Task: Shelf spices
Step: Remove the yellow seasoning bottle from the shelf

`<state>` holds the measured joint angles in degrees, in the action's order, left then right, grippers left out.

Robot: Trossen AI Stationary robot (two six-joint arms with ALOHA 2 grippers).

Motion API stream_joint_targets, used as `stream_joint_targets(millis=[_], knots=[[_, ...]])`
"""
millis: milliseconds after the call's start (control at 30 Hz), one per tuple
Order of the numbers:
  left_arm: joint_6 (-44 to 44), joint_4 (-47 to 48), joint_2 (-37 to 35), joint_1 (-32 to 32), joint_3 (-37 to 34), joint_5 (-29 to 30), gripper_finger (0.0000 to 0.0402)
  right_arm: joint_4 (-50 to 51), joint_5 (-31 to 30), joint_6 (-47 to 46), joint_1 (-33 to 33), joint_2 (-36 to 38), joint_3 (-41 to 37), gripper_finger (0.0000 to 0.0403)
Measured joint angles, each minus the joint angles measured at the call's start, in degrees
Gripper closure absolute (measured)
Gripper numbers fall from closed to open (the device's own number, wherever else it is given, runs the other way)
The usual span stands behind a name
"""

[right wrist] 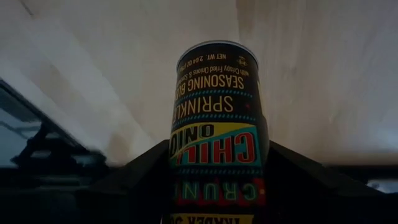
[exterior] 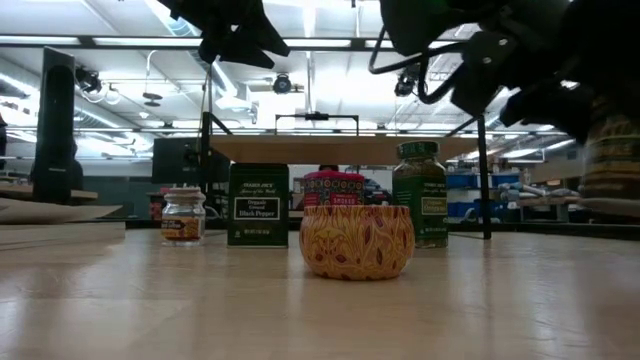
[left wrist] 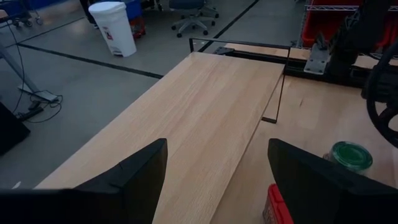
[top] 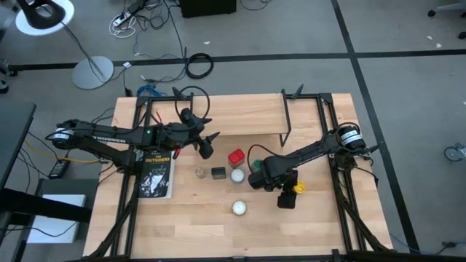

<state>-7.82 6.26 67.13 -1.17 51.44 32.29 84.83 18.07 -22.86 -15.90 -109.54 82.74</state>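
The shelf (top: pixel 233 115) is a light-wood plank on thin black legs at the table's far side. In front of it stand the tan jar (top: pixel 200 173), the dark square tin (top: pixel 218 172), the red box (top: pixel 236 157) and the green-lidded jar (top: pixel 256 179). My left gripper (top: pixel 207 143) hovers open above the shelf's near edge, left of the red box (left wrist: pixel 277 205). My right gripper (top: pixel 287 195) is right of the row, shut on the yellow-lidded jar (top: pixel 298 187). The low view shows the tan jar (exterior: pixel 183 215), tin (exterior: pixel 258 205) and green-lidded jar (exterior: pixel 420 195) standing on their bases. My right gripper holds the yellow-lidded jar by its labelled body (right wrist: pixel 217 143), pinched between the two fingers (right wrist: pixel 143 171). The fingers come from above and lie along the jar. The jar's base (right wrist: pixel 217 50) points down at the table. In the low view its lower end (exterior: pixel 610 190) hangs above the tabletop.
A book (top: pixel 156 176) lies at the table's left. Two white round objects (top: pixel 237 175) (top: pixel 239 207) sit near the spices; the nearer one shows as a patterned tin (exterior: pixel 357 242) in the low view. Bare wood lies toward the near edge. The shelf's top (left wrist: pixel 205 106) carries nothing.
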Motion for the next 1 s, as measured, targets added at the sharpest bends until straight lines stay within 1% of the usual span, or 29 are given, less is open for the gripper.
stream_joint_targets(millis=[167,267,367,467,567,767,1000], knots=[[0.03,0.00,0.02,0.00,0.00,0.00,0.0117,-4.51,-0.50,0.97,0.04,-0.02,-0.65,0.0161],[0.03,0.02,0.00,0.01,0.00,0.00,0.0117,-2.17,-0.68,0.75,0.22,-0.04,0.15,0.0161],[0.04,0.13,0.02,0.02,0.00,0.01,0.0117,-0.22,-3.33,-0.01,0.14,-0.04,2.59,0.0161],[0.05,0.11,0.01,0.07,0.00,0.00,0.0117,-2.16,-5.49,0.90,-0.25,0.00,3.11,0.0161],[0.05,0.08,0.02,0.07,0.00,0.02,0.0117,-4.01,-5.84,2.68,-0.33,0.00,2.15,0.0162],[0.05,0.09,0.02,0.07,0.00,0.00,0.0117,-0.93,-7.65,3.44,-0.11,0.00,1.90,0.0170],[0.05,0.08,0.00,0.07,0.00,0.02,0.0117,2.13,-7.19,3.37,-0.50,0.00,1.90,0.0171]])
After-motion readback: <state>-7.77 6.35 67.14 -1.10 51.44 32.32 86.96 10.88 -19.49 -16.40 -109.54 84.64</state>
